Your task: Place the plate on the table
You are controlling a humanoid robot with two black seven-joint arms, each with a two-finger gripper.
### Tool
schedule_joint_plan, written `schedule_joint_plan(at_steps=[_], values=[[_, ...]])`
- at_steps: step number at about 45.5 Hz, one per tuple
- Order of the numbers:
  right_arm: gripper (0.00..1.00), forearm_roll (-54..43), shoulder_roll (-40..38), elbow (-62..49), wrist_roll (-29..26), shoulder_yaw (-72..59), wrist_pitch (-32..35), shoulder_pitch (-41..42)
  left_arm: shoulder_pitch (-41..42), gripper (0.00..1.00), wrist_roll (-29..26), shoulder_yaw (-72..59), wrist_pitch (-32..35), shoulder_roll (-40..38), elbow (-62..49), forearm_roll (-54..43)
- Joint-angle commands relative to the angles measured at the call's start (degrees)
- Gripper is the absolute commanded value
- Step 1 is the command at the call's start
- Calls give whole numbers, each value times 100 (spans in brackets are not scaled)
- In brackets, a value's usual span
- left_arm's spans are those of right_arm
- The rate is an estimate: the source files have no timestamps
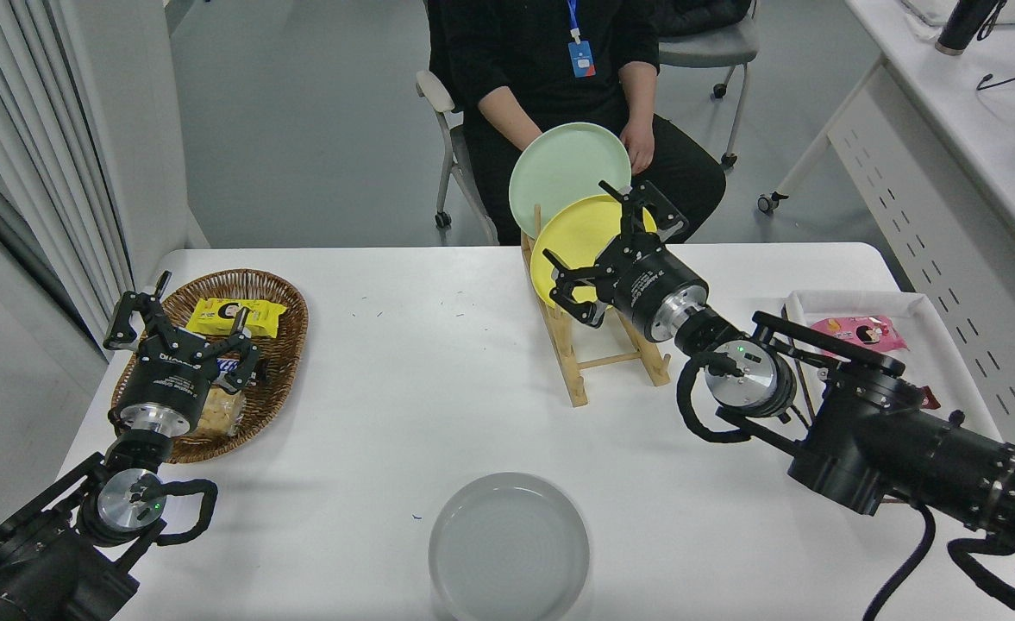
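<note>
The light-grey plate (508, 546) lies flat on the white table (404, 405) near its front edge, with nothing touching it. My right gripper (612, 248) is open and empty, raised far from that plate, directly in front of the yellow plate (569, 237) that stands in the wooden rack (598, 354). A pale green plate (559, 164) stands behind the yellow one. My left gripper (181, 332) is open and parked at the lower left, above the wicker basket (276, 345).
The basket holds snack packets. A white tray (930, 323) with snack packets sits at the right edge, partly behind my right arm. A person (550, 52) sits at the far side, hands close behind the rack.
</note>
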Motion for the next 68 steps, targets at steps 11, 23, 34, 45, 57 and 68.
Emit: schedule_joint_plan(at_steps=[11, 23, 34, 45, 57, 68], values=[[100, -2642, -554, -745, 16, -104, 73, 216, 6, 98, -2, 0, 0, 0, 0, 0], [100, -3434, -852, -1237, 24, -771, 29, 338, -3, 98, -2, 0, 0, 0, 0, 0], [99, -3346, -1020, -1799, 24, -1027, -77, 330, 6, 98, -2, 0, 0, 0, 0, 0], [100, -3337, -1011, -2635, 24, -1474, -138, 242, -3, 98, -2, 0, 0, 0, 0, 0], [100, -3337, -1020, -2942, 16, -1826, -217, 180, 6, 98, 7, 0, 0, 0, 0, 0], [100, -3320, -932, -3153, 16, -1651, -261, 163, -3, 98, 7, 0, 0, 0, 0, 0]])
